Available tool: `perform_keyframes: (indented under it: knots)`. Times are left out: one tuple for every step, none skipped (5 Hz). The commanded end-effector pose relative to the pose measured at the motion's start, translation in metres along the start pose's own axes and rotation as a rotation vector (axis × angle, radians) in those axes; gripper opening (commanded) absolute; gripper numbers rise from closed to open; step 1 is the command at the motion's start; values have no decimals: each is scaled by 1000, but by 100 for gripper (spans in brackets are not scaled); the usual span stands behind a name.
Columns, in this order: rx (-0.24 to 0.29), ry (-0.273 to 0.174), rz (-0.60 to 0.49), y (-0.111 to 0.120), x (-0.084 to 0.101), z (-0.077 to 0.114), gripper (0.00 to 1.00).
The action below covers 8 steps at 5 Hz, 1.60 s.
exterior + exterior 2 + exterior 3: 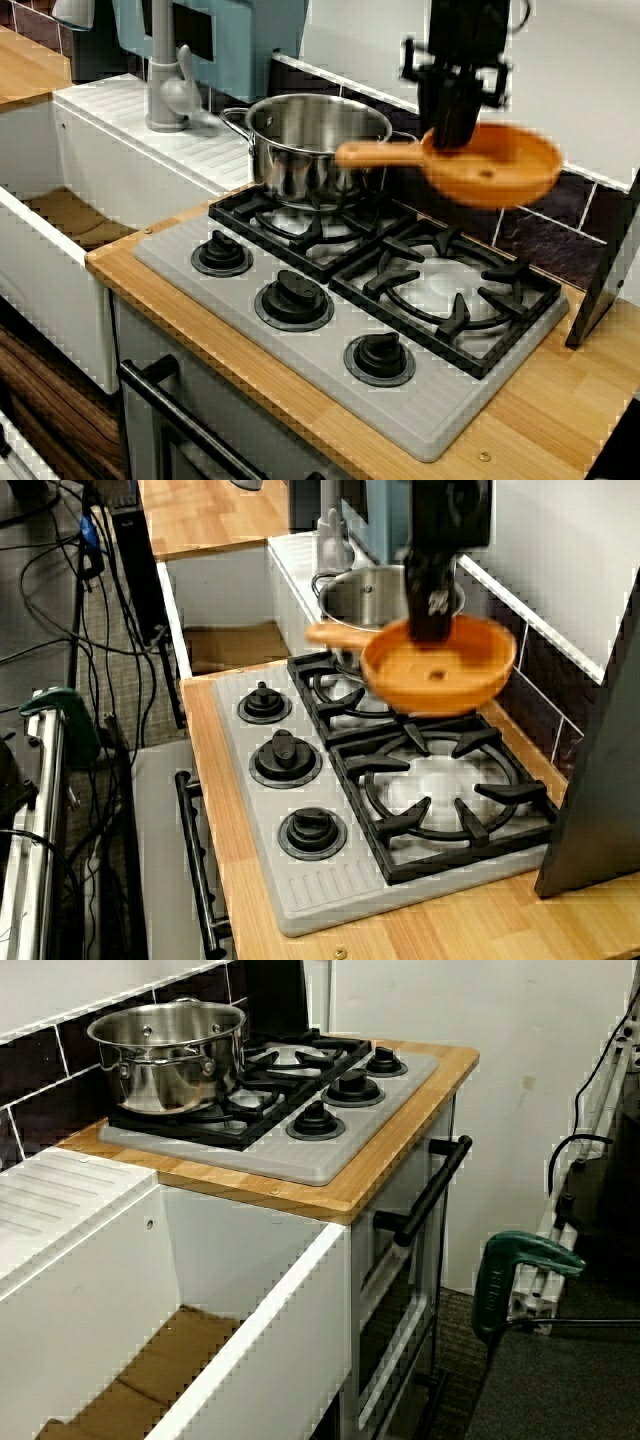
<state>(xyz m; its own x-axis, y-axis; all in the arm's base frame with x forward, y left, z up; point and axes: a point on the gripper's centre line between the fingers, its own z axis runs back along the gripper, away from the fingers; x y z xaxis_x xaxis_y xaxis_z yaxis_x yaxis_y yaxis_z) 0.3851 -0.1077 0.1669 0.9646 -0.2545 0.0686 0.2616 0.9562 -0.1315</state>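
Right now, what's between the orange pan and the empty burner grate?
Nothing but open air: the end effector holds the orange pan clear above the empty burner grate, as the front view shows.

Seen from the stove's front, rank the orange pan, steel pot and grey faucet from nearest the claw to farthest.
1. The orange pan, gripped by the gripper.
2. The steel pot, just left, back burner.
3. The grey faucet, far left at the back.

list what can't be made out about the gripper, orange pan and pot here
Gripper: fingertips blurred and sunk behind the orange pan rim, in the front view and the view from above.
Pot inside: its wall hides the bottom in the front view; from above, pan and gripper cover part.
Pan and gripper: out of frame in the sink-side view.
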Motion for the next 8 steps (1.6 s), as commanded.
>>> perform_keyframes:
  knots:
    - [168,-193,-54,3,7,42,0]
    - [252,-267,-83,11,13,42,0]
    - [309,-328,-108,13,16,46,0]
    - [347,-373,-138,13,16,49,0]
    - [393,-413,-160,12,15,52,0]
    - [394,-427,-174,12,15,52,0]
    - [433,-439,-190,13,12,45,0]
    - [433,-439,-230,13,9,37,0]
